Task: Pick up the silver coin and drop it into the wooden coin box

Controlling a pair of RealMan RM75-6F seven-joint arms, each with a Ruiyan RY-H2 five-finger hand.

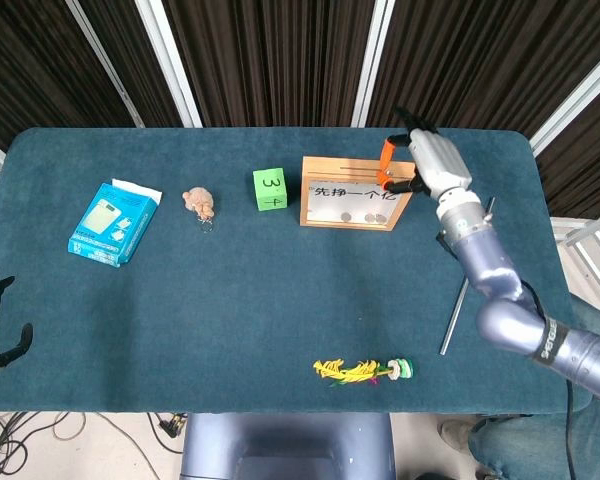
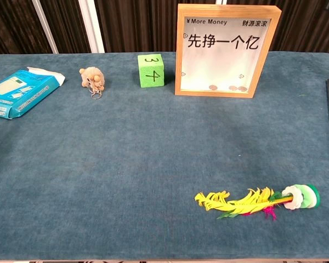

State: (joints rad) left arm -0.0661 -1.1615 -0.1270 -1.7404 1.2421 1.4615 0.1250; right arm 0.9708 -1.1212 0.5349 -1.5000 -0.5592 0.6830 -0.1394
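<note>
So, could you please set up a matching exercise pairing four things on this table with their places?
Things:
1. green cube
2. blue packet
3. feather shuttlecock
4. right hand

Places:
A. near front edge of table
B. above the wooden coin box, at its right end
C. just left of the box
D. far left of table

Pairs: 1-C, 2-D, 3-A, 4-B
</note>
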